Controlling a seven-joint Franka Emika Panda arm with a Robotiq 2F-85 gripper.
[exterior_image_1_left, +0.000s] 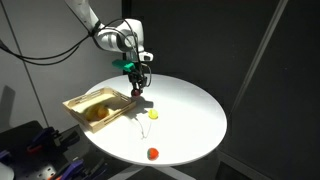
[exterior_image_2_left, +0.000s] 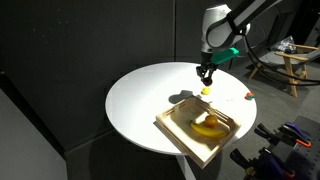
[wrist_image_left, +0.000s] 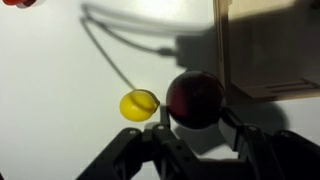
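Note:
My gripper (exterior_image_1_left: 140, 82) is shut on a dark red round fruit (wrist_image_left: 195, 98) and holds it above the white round table (exterior_image_1_left: 190, 110), close to the corner of a wooden tray (exterior_image_1_left: 92, 100). In the wrist view the fingers (wrist_image_left: 195, 118) clasp the fruit on both sides. A small yellow lemon-like fruit (wrist_image_left: 139, 104) lies on the table just beside and below it, and shows in both exterior views (exterior_image_1_left: 153, 114) (exterior_image_2_left: 206, 90). The gripper (exterior_image_2_left: 205, 70) hangs beside this yellow fruit.
The wooden tray (exterior_image_2_left: 172, 128) holds a yellow banana-like item (exterior_image_2_left: 207, 125). A small red fruit (exterior_image_1_left: 153, 153) lies near the table's edge and also shows in an exterior view (exterior_image_2_left: 248, 96). Black panels stand behind the table. Cables and stands are beside it.

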